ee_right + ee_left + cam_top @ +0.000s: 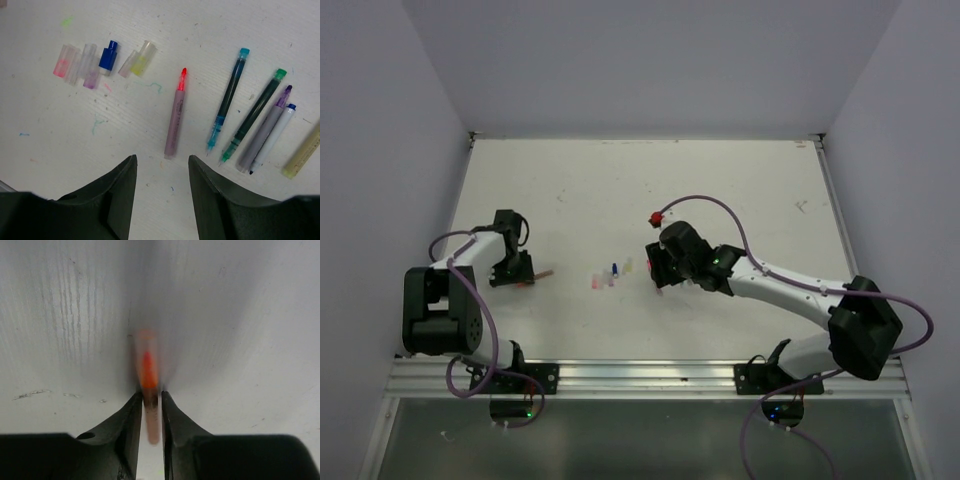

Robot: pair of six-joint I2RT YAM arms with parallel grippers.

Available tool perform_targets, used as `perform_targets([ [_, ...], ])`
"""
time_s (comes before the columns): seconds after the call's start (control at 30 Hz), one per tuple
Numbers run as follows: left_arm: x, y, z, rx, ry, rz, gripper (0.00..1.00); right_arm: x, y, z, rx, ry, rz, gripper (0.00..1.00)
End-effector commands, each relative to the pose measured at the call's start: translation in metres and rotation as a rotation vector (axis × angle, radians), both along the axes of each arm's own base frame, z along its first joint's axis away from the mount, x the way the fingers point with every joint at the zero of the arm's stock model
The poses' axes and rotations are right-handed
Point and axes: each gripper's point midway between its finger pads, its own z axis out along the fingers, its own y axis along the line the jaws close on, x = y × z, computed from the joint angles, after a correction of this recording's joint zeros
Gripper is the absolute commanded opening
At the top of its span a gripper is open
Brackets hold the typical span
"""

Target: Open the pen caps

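Note:
In the left wrist view my left gripper has its jaws drawn in against a blurred pen with an orange-red section, which lies lengthwise between the fingers on the table. From above, that pen sticks out to the right of the left gripper. My right gripper hangs open over the table, holding nothing, just short of a mauve pen with a red tip. Loose pen caps lie in a row at the upper left: pink, purple, blue and pale yellow.
Right of the mauve pen lie a teal pen, a green one, a grey-purple one, a white one and a yellow one. The right arm's cable arches over the table. Walls enclose the table on three sides.

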Motion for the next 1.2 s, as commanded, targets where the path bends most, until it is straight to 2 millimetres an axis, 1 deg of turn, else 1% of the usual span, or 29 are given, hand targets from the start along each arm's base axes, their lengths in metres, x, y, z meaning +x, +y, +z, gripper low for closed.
perform_targets([
  [0.0,-0.016,0.004,-0.024,0.013,0.081,-0.012,0.23,0.004,-0.005,0.014,0.018,-0.046,-0.022,0.50],
  [0.03,-0.015,0.005,-0.024,0.015,0.078,-0.021,0.20,0.003,-0.006,0.014,0.018,-0.044,-0.024,0.50],
  [0.1,-0.013,0.006,-0.022,0.028,0.066,-0.060,0.08,0.002,-0.007,0.017,0.021,-0.046,-0.024,0.50],
  [0.17,-0.007,0.009,-0.013,0.052,0.037,-0.109,0.00,0.001,-0.008,0.019,0.021,-0.044,-0.024,0.50],
  [0.2,-0.004,0.011,-0.009,0.066,0.024,-0.130,0.00,0.001,-0.008,0.021,0.024,-0.045,-0.025,0.50],
  [0.23,0.004,0.016,0.002,0.101,-0.015,-0.148,0.00,0.000,-0.007,0.024,0.033,-0.040,-0.023,0.50],
  [0.27,0.007,0.014,0.009,0.121,-0.029,-0.184,0.00,-0.001,-0.005,0.025,0.037,-0.033,-0.014,0.50],
  [0.33,0.021,0.020,0.033,0.193,-0.089,-0.256,0.00,-0.004,0.003,0.030,0.054,-0.020,0.028,0.51],
  [0.37,0.024,0.008,0.041,0.219,-0.100,-0.363,0.00,-0.006,0.007,0.031,0.067,-0.010,0.049,0.51],
  [0.4,0.031,0.007,0.055,0.251,-0.144,-0.404,0.00,-0.011,0.017,0.037,0.104,0.007,0.094,0.52],
  [0.43,0.037,0.002,0.064,0.268,-0.177,-0.464,0.00,-0.011,0.022,0.037,0.113,0.012,0.115,0.54],
  [0.47,0.050,-0.011,0.079,0.286,-0.246,-0.543,0.00,-0.016,0.029,0.039,0.139,0.031,0.149,0.55],
  [0.5,0.053,-0.017,0.086,0.312,-0.265,-0.633,0.00,-0.024,0.038,0.043,0.177,0.060,0.195,0.59],
  [0.53,0.057,-0.031,0.098,0.309,-0.334,-0.701,0.00,-0.024,0.045,0.049,0.215,0.062,0.207,0.60],
  [0.57,0.068,-0.050,0.111,0.328,-0.428,-0.819,0.00,-0.025,0.050,0.053,0.244,0.065,0.216,0.62],
  [0.6,0.070,-0.062,0.128,0.332,-0.528,-0.873,0.00,-0.028,0.055,0.058,0.276,0.074,0.234,0.64],
  [0.63,0.062,-0.087,0.121,0.252,-0.593,-0.978,0.00,-0.032,0.066,0.066,0.335,0.084,0.263,0.65],
  [0.67,0.075,-0.111,0.144,0.251,-0.785,-1.067,0.00,-0.034,0.071,0.070,0.364,0.091,0.279,0.66],
  [0.7,0.071,-0.127,0.163,0.217,-0.925,-1.116,0.00,-0.036,0.076,0.072,0.390,0.099,0.295,0.66],
  [0.73,0.055,-0.147,0.154,0.111,-0.983,-1.189,0.00,-0.035,0.083,0.079,0.434,0.086,0.308,0.66],
  [0.77,0.056,-0.161,0.173,0.097,-1.107,-1.196,0.00,-0.042,0.088,0.082,0.469,0.105,0.344,0.66],
  [0.8,0.048,-0.172,0.176,0.054,-1.143,-1.230,0.00,-0.042,0.092,0.085,0.508,0.102,0.349,0.66],
  [0.83,0.042,-0.178,0.172,0.027,-1.138,-1.248,0.00,-0.045,0.094,0.086,0.526,0.108,0.355,0.66],
  [0.87,0.034,-0.192,0.171,-0.002,-1.147,-1.297,0.00,-0.045,0.092,0.083,0.529,0.112,0.340,0.66],
  [0.9,0.029,-0.199,0.172,-0.018,-1.157,-1.325,0.00,-0.044,0.093,0.089,0.557,0.094,0.340,0.67],
  [0.97,0.013,-0.217,0.172,-0.066,-1.185,-1.378,0.00,-0.042,0.095,0.088,0.592,0.086,0.320,0.67],
  [1.0,0.007,-0.221,0.177,-0.075,-1.211,-1.387,0.00,-0.041,0.097,0.085,0.592,0.097,0.316,0.67],
  [1.03,0.001,-0.225,0.173,-0.091,-1.215,-1.397,0.00,-0.040,0.099,0.083,0.597,0.106,0.311,0.67],
  [1.17,-0.017,-0.240,0.180,-0.154,-1.261,-1.434,0.00,-0.035,0.102,0.068,0.583,0.120,0.283,0.67],
])
